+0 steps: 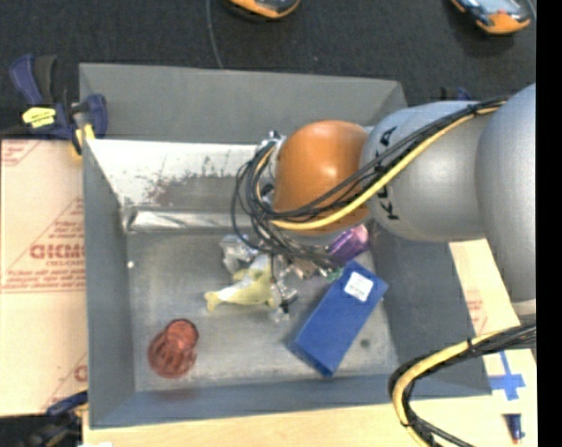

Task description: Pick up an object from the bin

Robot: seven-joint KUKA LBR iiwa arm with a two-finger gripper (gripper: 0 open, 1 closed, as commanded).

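My gripper (279, 291) reaches down into the middle of the bin from under the arm's orange cover. A pale yellow, flat, winged toy (239, 294) lies right at it, stretching to the left on the bin floor. Just to the right, a blue box (335, 322) with a white label lies slanted, close beside the gripper. A purple thing (348, 243) peeks out from under the arm, behind the box.
A red translucent ridged thing (173, 347) lies alone near the front left corner. The arm and its cables cover the bin's back right part. Most of the left half of the floor is bare metal.
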